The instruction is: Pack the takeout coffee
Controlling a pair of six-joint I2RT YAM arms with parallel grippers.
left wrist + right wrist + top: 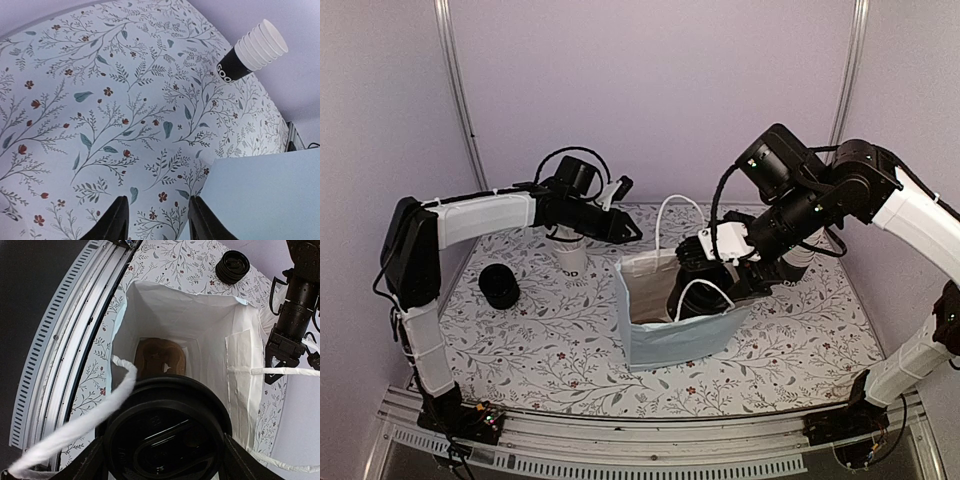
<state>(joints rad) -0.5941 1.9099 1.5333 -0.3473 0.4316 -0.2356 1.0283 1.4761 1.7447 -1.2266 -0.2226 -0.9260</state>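
**Cup held in the bag's mouth, carrier waiting below**

Right gripper (166, 465): jaws set wide and closed on the sides of a lidded black cup (162, 432). The cup is tilted, its lid facing the wrist camera. It hangs in the open mouth of the bag (170, 310), at about rim level. A white handle (80, 420) drapes across the opening just beside the cup. On the bag's floor, seen past the lid, lies the brown carrier (160, 356). Its holes look unfilled, though the lid hides its near part.

Left gripper (157, 206): jaws partly open with nothing between them. It hovers over the table (100, 100) just beside the bag's outer wall, and no view shows it touching the bag. Farther out on the table stand a stack of spare cups (252, 50) and a pile of lids (232, 266), both well apart from the bag.

Step in hand, as judged: lowering the cup into the bag to seat it in the carrier.

The next move calls for a straight descent with the cup brought upright. The cup should be lined up over one hole and kept clear of the draped handle. Release should wait until the base sits in the hole. The paper walls are soft and the bag may shift or fold inward. The left gripper is well placed to steady it if that happens.
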